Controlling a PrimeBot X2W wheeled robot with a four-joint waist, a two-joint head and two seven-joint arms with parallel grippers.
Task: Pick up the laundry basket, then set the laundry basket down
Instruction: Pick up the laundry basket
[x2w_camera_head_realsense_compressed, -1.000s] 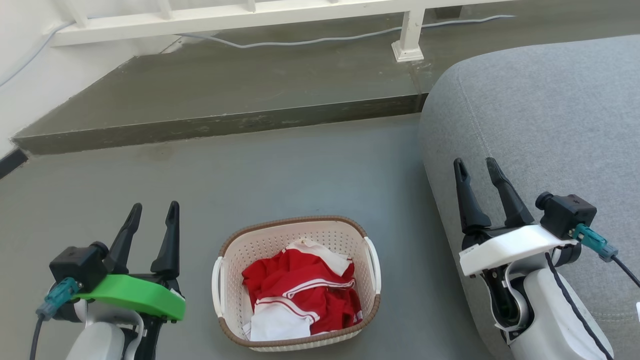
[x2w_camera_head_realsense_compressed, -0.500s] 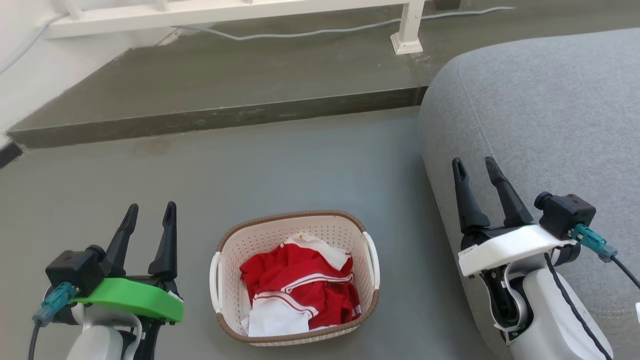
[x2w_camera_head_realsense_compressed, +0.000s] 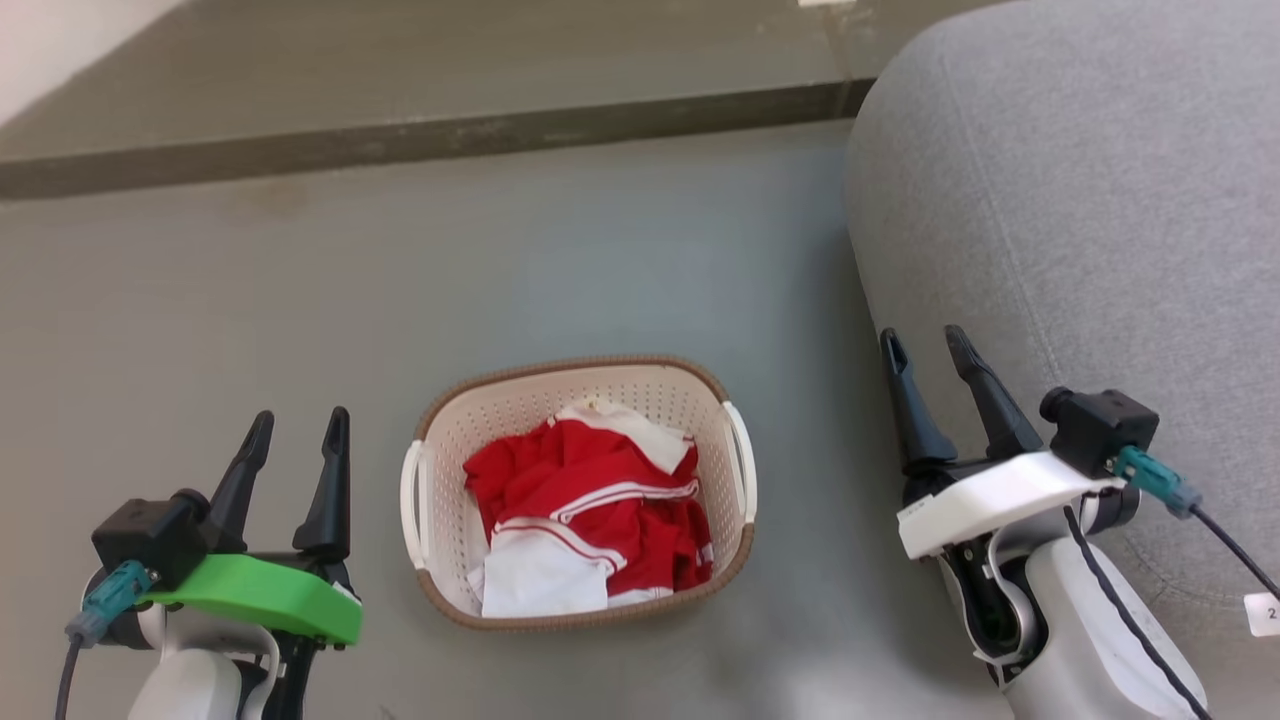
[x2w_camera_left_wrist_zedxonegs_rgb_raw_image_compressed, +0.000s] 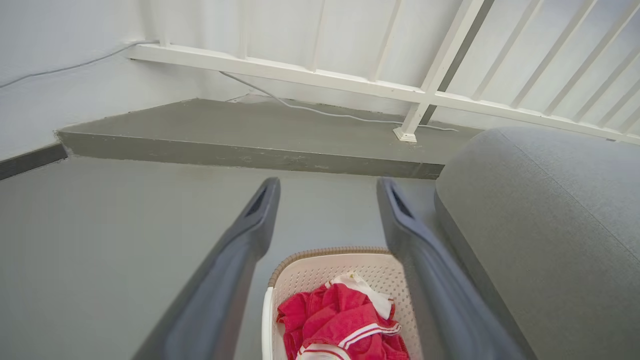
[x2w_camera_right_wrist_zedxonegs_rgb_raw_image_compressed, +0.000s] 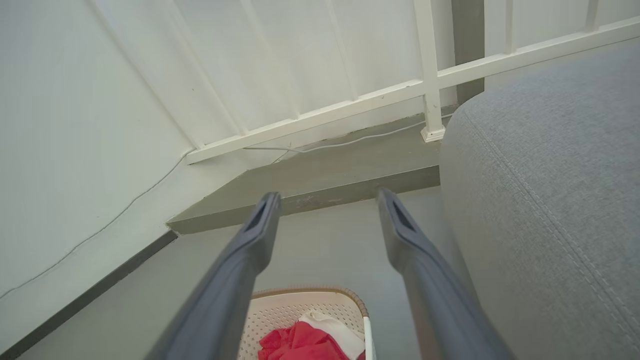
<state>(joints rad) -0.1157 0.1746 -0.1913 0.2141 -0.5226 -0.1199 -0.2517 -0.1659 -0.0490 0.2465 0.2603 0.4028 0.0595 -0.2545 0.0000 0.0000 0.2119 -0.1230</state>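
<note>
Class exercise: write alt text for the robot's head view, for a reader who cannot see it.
A cream-white perforated plastic laundry basket with a brown woven-look rim sits on the grey floor, holding crumpled red-and-white clothing. The left gripper and right gripper flank it, fingers open and holding nothing. A grey fabric sofa stands at the right.

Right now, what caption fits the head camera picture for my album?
Left gripper and right gripper, open, flank the laundry basket of red clothes.
</note>
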